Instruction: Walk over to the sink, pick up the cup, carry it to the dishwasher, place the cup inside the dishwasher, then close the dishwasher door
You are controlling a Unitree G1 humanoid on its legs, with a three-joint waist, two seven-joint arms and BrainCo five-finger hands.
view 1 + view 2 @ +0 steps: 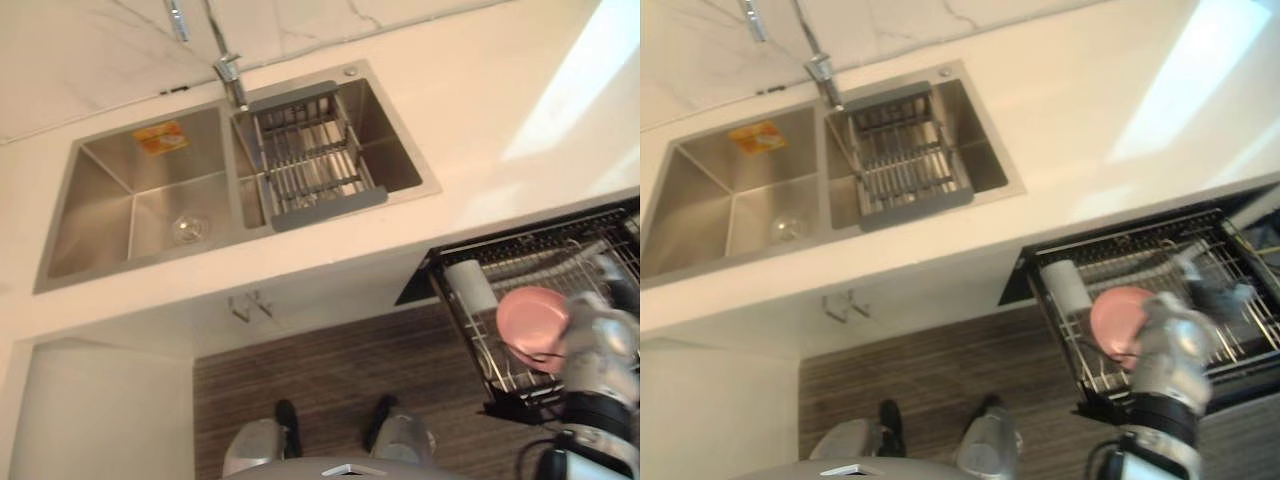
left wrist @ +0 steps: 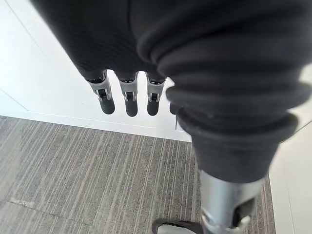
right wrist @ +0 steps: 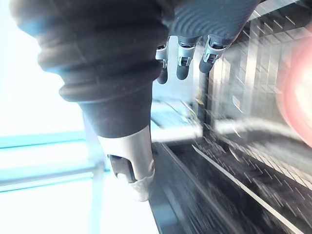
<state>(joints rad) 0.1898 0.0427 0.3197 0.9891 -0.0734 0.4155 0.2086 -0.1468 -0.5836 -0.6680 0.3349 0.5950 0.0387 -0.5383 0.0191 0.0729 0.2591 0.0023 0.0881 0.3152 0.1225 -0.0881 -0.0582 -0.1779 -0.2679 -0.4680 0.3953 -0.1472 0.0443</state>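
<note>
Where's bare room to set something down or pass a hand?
Free: the counter right of the right basin, and the left basin, bare but for its drain. Crowded: the right basin holds a wire basket; at the dishwasher rack, the pink dish, a white cylinder and the right hand bunch together.

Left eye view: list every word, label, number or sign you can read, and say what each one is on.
Orange and yellow sticker on the back wall of the left sink basin: any print on it is too blurred to read.
Pink dish, dishwasher rack, countertop: no text shows on them.
</note>
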